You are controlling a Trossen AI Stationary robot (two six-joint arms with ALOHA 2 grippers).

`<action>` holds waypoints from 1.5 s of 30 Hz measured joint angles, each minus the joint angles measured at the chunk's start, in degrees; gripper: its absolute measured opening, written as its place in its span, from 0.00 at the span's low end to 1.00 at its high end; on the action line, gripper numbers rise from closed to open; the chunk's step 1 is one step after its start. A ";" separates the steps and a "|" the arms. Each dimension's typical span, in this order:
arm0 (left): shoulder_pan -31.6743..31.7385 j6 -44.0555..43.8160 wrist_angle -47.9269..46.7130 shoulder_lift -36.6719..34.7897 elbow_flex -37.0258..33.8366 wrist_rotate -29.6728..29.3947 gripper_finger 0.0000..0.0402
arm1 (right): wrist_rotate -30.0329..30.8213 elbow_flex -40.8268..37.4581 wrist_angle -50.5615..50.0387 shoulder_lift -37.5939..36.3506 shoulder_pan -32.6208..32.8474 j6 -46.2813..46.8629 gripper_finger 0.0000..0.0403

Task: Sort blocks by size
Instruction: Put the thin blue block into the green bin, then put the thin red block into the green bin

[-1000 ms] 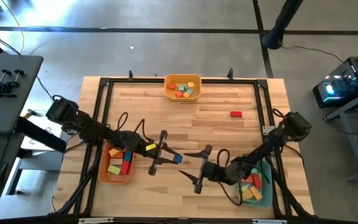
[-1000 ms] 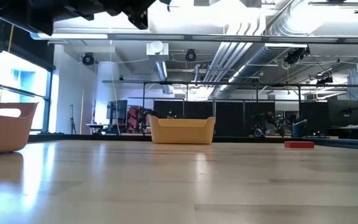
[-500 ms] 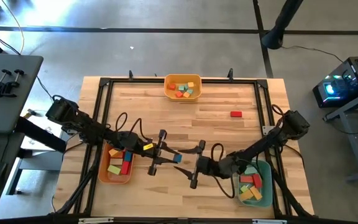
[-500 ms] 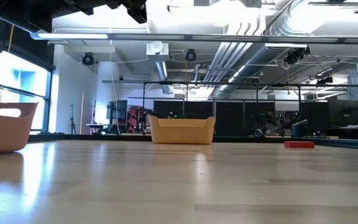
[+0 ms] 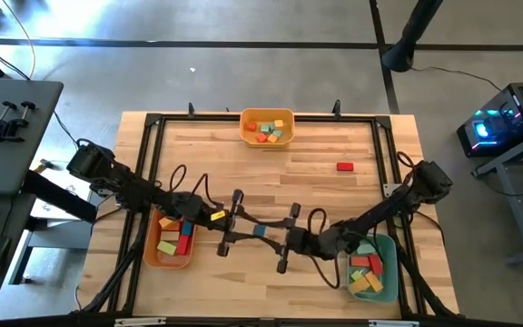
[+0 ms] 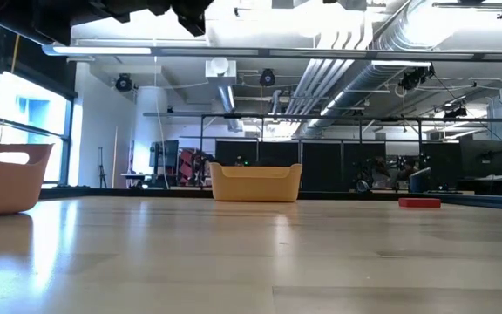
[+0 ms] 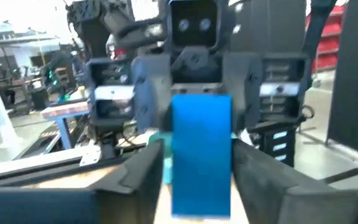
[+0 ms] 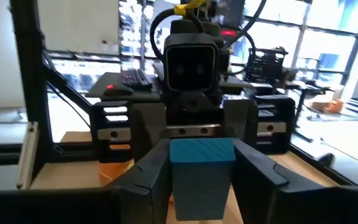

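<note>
A blue block [image 5: 260, 231] hangs in the air above the table's near middle, between my two grippers, which face each other. My right gripper [image 5: 269, 235] comes from the right and is shut on the block [image 8: 201, 171]. My left gripper [image 5: 251, 228] comes from the left. Its fingers stand on either side of the same block [image 7: 201, 155], slightly open, with a thin gap showing on one side. A red block [image 5: 344, 166] lies flat on the table at the far right. My right gripper pinches the blue block's two opposite sides [image 8: 178, 168] between its two fingers. The fingers lie level and point toward the table's left. The block is clear of the table. My left gripper's fingers [image 7: 148, 168] flank the block; whether they touch it, I cannot tell.
An orange bin [image 5: 151, 247] with several blocks sits at the near left under my left arm. A teal bin [image 5: 390, 272] with blocks is at the near right, and a yellow bin [image 5: 267, 139] with blocks at the far middle. A black frame edges the table.
My right gripper has moved toward the table's left, up to the blue block held out by my left gripper, and has closed its fingers on it. My left gripper and the block have stayed where they were.
</note>
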 joint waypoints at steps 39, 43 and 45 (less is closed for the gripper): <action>0.95 -3.19 -14.16 -0.02 0.02 -1.54 0.62 | -42.01 -0.30 -104.97 -12.38 22.65 132.23 0.44; 0.95 -3.19 -14.10 -0.02 0.02 -1.54 0.62 | -44.09 -0.84 -102.06 -12.38 22.65 130.00 0.53; 0.95 -3.30 -14.07 -0.02 0.02 -1.54 0.62 | -43.66 0.22 -103.67 -12.38 22.66 130.23 0.56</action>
